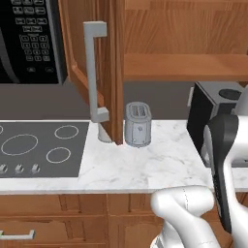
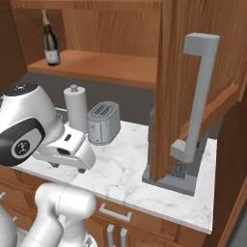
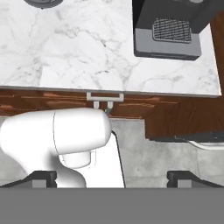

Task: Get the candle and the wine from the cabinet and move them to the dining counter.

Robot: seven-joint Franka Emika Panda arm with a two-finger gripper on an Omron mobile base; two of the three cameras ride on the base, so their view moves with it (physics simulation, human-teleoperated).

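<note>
The wine [image 2: 49,39], a dark bottle with a pale label, stands upright at the far left of the open cabinet's shelf [image 2: 108,66]. The candle is out of view, and so is the dining counter. The cabinet door [image 2: 176,72] is swung wide open, with its grey bar handle [image 2: 198,99] facing me; the door [image 1: 110,63] and handle [image 1: 93,72] also show from the other side. My gripper [image 3: 113,178] points down over the worktop's front edge, well below the shelf. Its fingertips [image 3: 43,177] stand far apart with nothing between them, so it is open.
A silver toaster [image 2: 102,121] and a white paper-towel roll [image 2: 76,107] stand on the marble worktop [image 2: 125,169]. A dark coffee machine [image 3: 168,26] sits under the open door. To the left are a cooktop [image 1: 41,147] and a microwave [image 1: 29,38].
</note>
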